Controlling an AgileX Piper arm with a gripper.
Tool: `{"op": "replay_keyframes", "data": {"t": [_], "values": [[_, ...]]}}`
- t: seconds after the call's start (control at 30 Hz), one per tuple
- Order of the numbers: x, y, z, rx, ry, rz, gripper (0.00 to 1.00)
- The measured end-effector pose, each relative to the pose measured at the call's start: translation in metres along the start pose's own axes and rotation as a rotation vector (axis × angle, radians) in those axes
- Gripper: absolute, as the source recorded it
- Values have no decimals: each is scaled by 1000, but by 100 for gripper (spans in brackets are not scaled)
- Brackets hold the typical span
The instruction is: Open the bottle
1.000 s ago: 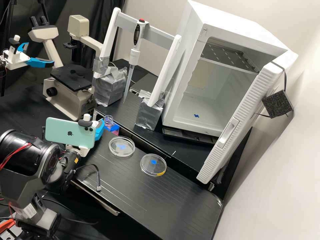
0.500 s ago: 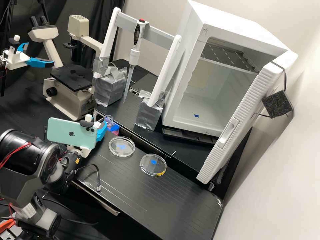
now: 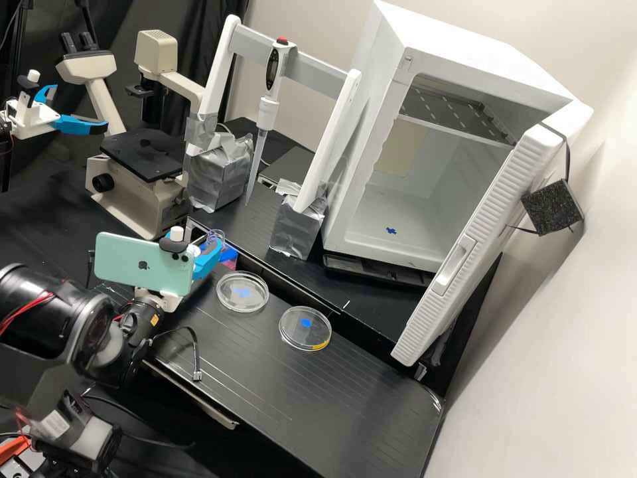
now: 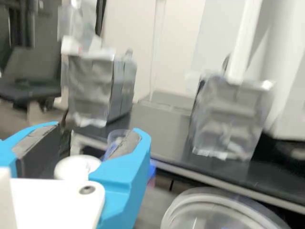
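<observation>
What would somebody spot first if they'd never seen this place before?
Probably the big white cabinet at the right of the high view, because its door is wide open. Next might be the mint-green phone on the arm at the left, right by the pincer with its bright blue fingers. Then the two round clear dishes on the black bench in the middle.

Beyond the gripper (image 3: 209,257), boxes (image 3: 295,232) wear creased, shiny silver tape; nearer it, clear, glossy plastic dishes (image 3: 242,302) sit on a smooth, low-sheen black board (image 3: 352,392).
</observation>
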Motion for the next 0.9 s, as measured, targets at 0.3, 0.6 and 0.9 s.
{"op": "replay_keyframes", "data": {"t": [0.3, 0.6, 0.9], "values": [[-23, 45, 1, 40, 62, 181, 100], [-19, 55, 18, 69, -114, 352, 100], [-14, 58, 20, 150, -110, 368, 100]]}}
